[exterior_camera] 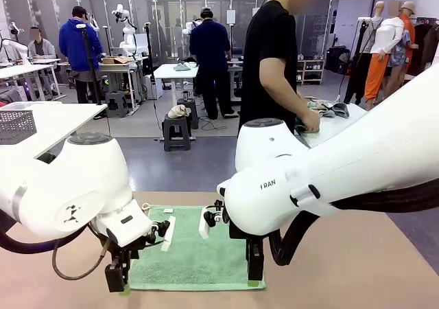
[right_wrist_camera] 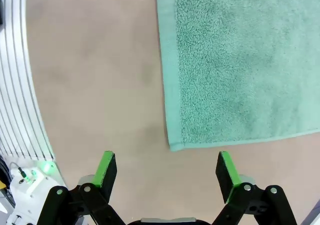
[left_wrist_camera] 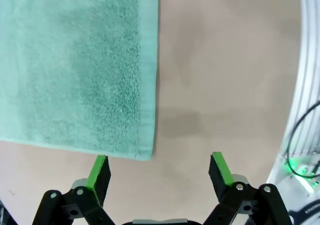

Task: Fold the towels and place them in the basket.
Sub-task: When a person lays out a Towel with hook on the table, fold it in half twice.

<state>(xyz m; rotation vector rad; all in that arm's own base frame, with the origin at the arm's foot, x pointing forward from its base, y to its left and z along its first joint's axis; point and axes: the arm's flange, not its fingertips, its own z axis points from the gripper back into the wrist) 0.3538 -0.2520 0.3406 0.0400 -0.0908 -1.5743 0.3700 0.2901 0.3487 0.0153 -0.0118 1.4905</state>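
Green towel (exterior_camera: pixel 195 254) flat on table (exterior_camera: pixel 357 268) | left fingers (left_wrist_camera: pixel 98 171) wide apart, empty, just short of its corner | right fingers (right_wrist_camera: pixel 106 169) likewise

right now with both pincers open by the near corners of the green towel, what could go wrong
1. In the left wrist view the towel corner sits roughly centred but just ahead of the left pincer, so closing may catch only the hem and slip.
2. The towel lies flat on the table, so either pincer could press into the tabletop or close on nothing.
3. The right pincer looks similarly centred on its corner, but uneven grips might skew the fold.
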